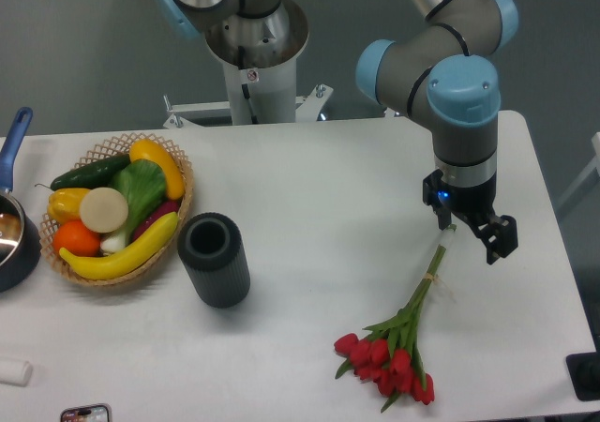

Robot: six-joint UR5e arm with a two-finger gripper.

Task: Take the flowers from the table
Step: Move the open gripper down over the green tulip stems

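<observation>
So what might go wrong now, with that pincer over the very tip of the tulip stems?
1. The pincer is over the stem tips of the flowers, far from the heavy red heads, so the bunch may droop, swing or slip out when lifted.
2. The stems aren't caught yet; a lift now would come up empty.
3. The heads lie near the front edge of the table, so a dropped bunch could roll off.

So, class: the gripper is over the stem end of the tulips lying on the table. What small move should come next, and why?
Probably lower the open gripper towards the stems. The gripper is over the stem tips of the flowers, which lie flat on the table. It looks open, and one finger stands clear to the right of the stems, so nothing seems gripped yet. How close it is to the table is hard to judge.
</observation>
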